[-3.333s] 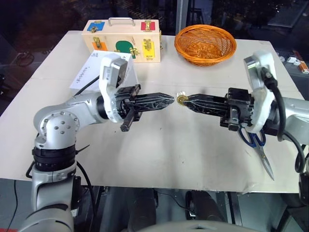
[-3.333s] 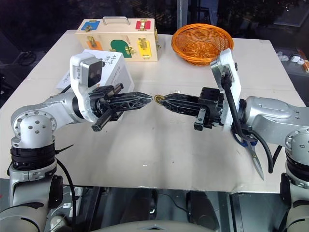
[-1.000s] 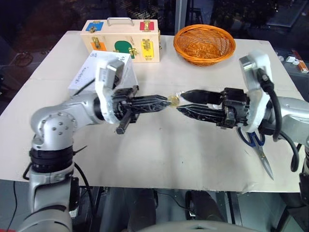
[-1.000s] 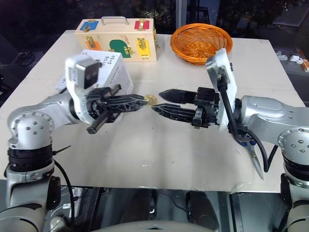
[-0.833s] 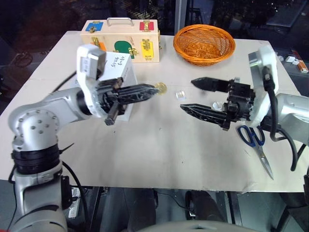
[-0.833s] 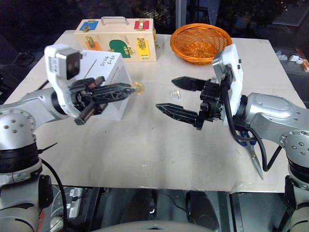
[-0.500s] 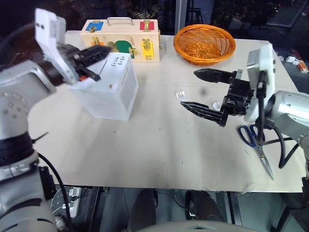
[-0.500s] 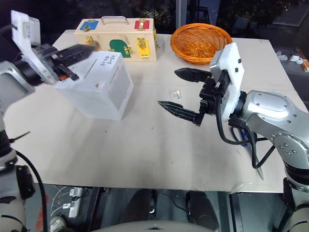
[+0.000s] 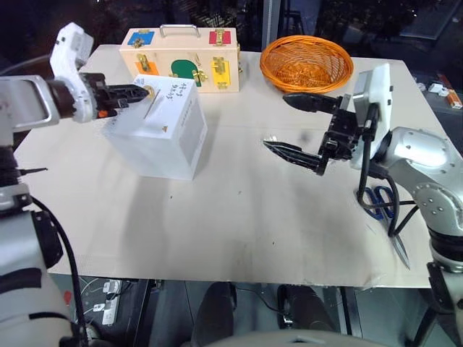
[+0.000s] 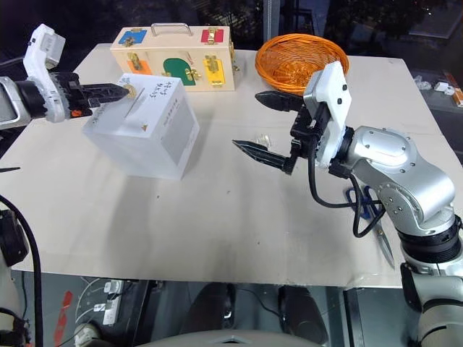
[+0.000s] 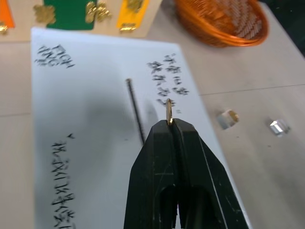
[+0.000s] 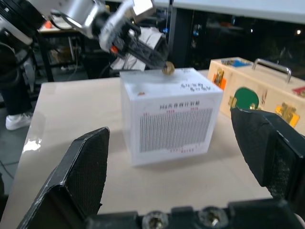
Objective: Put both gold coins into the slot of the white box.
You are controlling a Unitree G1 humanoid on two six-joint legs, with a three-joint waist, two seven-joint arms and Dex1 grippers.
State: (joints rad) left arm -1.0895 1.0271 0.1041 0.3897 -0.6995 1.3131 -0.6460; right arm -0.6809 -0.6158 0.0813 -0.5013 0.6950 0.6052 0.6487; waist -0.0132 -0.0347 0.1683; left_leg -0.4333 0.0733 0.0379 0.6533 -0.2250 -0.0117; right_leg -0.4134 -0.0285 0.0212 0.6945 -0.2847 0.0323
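Handoff done: right gripper (image 9: 304, 126) let go, jaws wide over mid-worktop. Left gripper (image 9: 139, 92) swung left, clamping gold coin (image 11: 168, 110) edge-on above white box (image 9: 163, 137), just beside slot (image 11: 135, 111).

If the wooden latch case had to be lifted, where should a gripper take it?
By the metal handle arching over the wooden case's top edge, coming from above, fingers across the bar: the case stands upright and its faces look too broad.
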